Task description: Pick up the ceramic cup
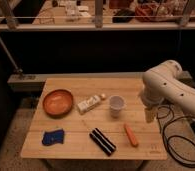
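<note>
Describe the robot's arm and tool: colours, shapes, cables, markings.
The arm is white, made of smooth rounded segments; small dark dots show on them. Its tool is a pale narrow piece under the arm, at the right edge of the table, right of the cup. Black cables loop beside the table.
</note>
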You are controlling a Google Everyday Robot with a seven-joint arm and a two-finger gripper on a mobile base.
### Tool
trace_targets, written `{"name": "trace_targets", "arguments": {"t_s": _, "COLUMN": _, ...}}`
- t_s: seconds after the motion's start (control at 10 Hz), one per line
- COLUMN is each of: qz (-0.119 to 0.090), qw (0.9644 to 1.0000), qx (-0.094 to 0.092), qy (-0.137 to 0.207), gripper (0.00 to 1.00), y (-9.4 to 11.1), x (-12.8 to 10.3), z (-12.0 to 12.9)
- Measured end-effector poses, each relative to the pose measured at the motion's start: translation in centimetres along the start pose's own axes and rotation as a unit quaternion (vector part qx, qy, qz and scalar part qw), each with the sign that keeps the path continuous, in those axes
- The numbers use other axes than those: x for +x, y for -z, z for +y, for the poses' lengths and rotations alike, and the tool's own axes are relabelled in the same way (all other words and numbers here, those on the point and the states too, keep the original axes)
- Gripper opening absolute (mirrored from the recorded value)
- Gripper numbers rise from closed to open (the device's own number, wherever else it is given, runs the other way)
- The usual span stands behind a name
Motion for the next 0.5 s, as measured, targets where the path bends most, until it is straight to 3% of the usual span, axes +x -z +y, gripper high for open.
{"name": "trace_targets", "arguments": {"t_s": 0.5, "qz": 0.004, "qw": 0.9991, "qx": 0.018, "qy": 0.038, "gripper": 0.80, "y": 0.0, "x": -2.3, "z": -1.2}}
